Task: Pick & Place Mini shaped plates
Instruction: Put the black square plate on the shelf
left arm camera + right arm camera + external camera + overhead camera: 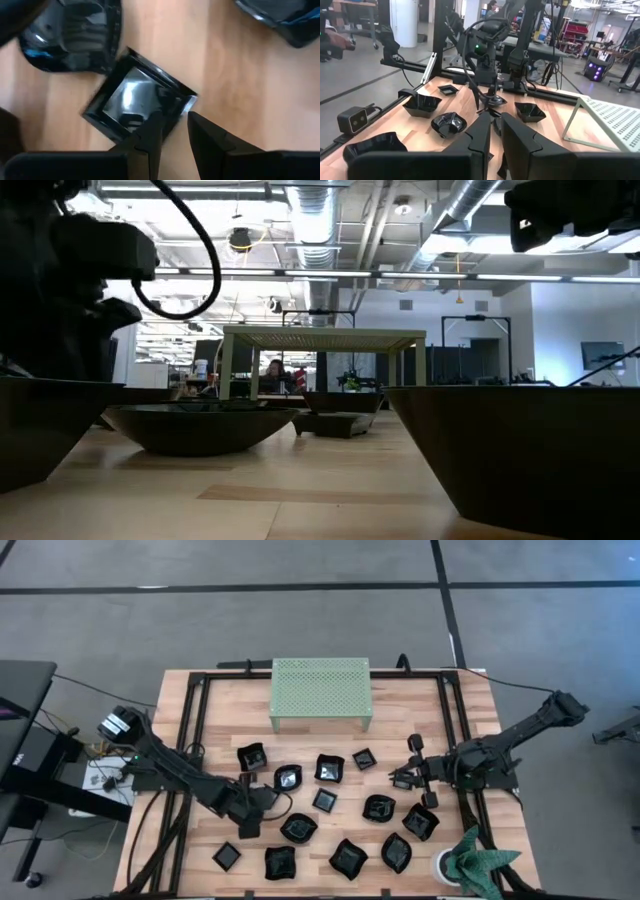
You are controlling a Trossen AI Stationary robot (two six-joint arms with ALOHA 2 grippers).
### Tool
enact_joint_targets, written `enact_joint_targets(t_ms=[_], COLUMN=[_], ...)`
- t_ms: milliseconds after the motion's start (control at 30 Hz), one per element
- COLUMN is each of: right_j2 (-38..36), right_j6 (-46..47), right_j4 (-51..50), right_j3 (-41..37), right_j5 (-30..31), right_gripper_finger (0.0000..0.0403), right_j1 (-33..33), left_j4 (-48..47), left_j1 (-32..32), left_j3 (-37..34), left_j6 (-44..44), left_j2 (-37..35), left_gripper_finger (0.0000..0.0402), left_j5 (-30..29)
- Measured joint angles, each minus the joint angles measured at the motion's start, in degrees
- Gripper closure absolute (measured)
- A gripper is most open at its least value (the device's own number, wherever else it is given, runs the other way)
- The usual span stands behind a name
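Table of pale wood is carrying a green perforated stand at its far side, with the glossy black mini plates lying scattered across the near half. Left gripper is hanging low over a small square plate; its fingers are standing slightly apart astride the plate's near rim, one finger over the inside and one outside, though whether they are pinching it cannot be told. Right gripper is hovering beside a small square dish, fingers nearly together and gripping nothing visible, with more plates lying just ahead of them.
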Motion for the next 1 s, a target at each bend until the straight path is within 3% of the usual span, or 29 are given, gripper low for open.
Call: enact_joint_targets(t_ms=[133, 867, 1000], right_j2=[-0.01, -0.01, 0.00], right_j6=[-0.15, -0.13, -0.13], right_j4=[0.15, 0.26, 0.26], right_j3=[0.00, 0.00, 0.00], right_j5=[0.00, 0.00, 0.02], right_gripper_finger=[0.0362, 0.0363, 0.0363], right_j1=[0.00, 0.00, 0.00], left_j4=[0.35, 1.72, 2.71], left_j1=[0.29, 1.69, 1.86], left_j3=[-0.02, -1.54, -1.55], left_j6=[1.70, 1.88, 1.88], left_j2=[0.26, 1.35, 1.35], left_gripper_finger=[0.0307, 0.0308, 0.0330], left_j5=[-1.88, -0.40, -1.02])
